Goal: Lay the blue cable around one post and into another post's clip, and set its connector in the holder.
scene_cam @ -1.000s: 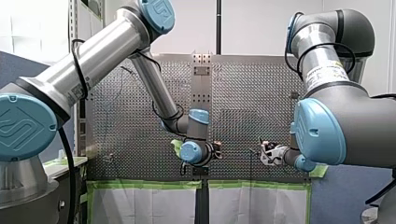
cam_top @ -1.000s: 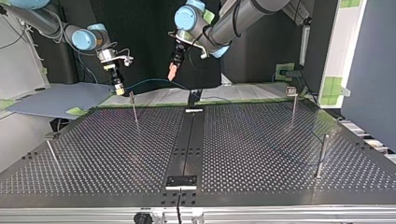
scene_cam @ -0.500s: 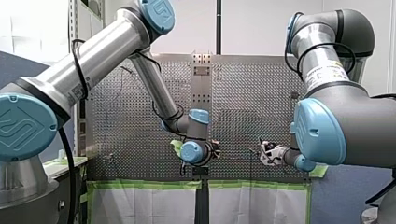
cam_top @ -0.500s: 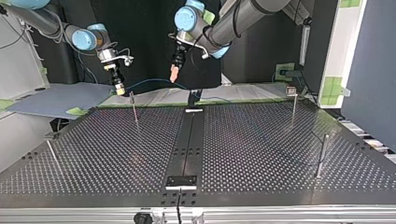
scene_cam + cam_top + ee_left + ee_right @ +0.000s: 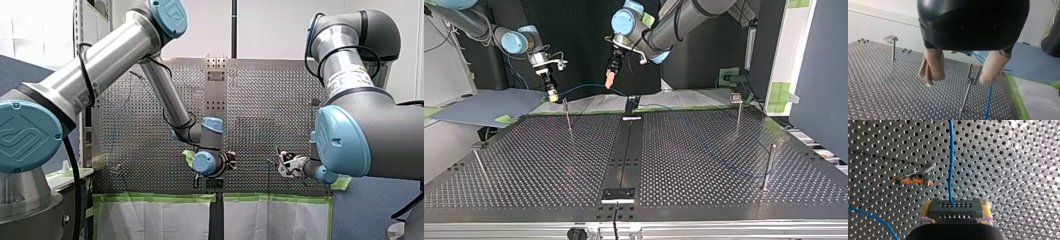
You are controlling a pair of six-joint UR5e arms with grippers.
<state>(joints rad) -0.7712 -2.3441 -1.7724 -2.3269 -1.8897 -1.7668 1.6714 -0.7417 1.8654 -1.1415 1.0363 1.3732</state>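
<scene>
Over the desk's (image 5: 704, 150) far edge, the cable (image 5: 591, 86) hangs in the same low arc as a second ago. Its connector (image 5: 953, 211) is clamped between the right pincer's (image 5: 553, 96) yellow pads, just beside a post (image 5: 567, 115). The left pincer (image 5: 956, 80) has crept slightly along above the arc, beige pads wide apart and holding nothing. I'd say the routing has begun: one post wrapped, no clip filled.

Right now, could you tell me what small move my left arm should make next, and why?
Probably lower my left gripper onto the blue cable and close. Its fingers are open and empty, while my right gripper is shut on the connector.
</scene>
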